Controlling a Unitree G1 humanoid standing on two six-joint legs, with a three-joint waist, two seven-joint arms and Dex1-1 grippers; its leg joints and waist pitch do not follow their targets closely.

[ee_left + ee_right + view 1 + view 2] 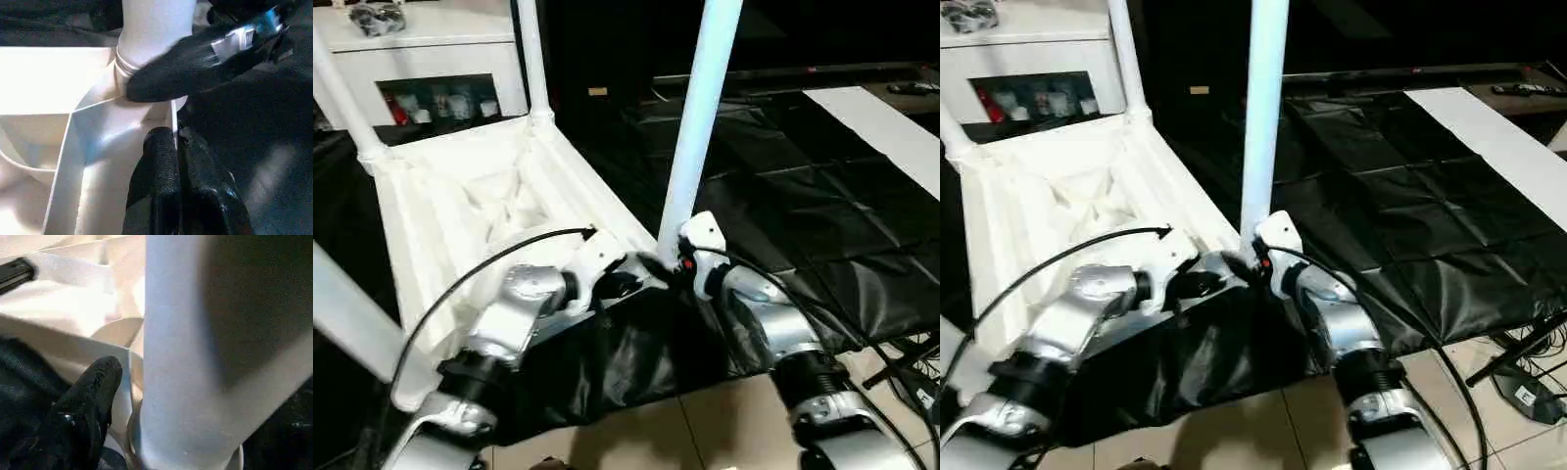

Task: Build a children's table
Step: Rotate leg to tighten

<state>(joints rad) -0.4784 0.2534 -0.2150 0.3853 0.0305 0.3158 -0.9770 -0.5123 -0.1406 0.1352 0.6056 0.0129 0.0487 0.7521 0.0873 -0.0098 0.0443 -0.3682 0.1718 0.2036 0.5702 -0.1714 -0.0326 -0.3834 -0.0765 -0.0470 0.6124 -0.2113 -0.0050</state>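
Observation:
The children's table lies upside down on a black cloth, its white ribbed underside (573, 181) facing up. Three legs stand in its corner sockets: two far ones (533, 59) (342, 98) and the near right one (700, 117). A fourth leg (347, 323) stands in the near left corner. My left gripper (176, 147) is shut on the thin rim wall beside the near right socket. My right gripper (677, 262) sits at the base of that leg (195, 357). One finger (88, 406) stands a little off the tube, the other is hidden behind it.
A white cabinet (421, 59) with a glass front stands behind the table, with a grey object (377, 17) on top. The black cloth (783, 196) spreads to the right, crossed by a white strip (891, 127). Cables (911, 362) lie on the tiled floor at the right.

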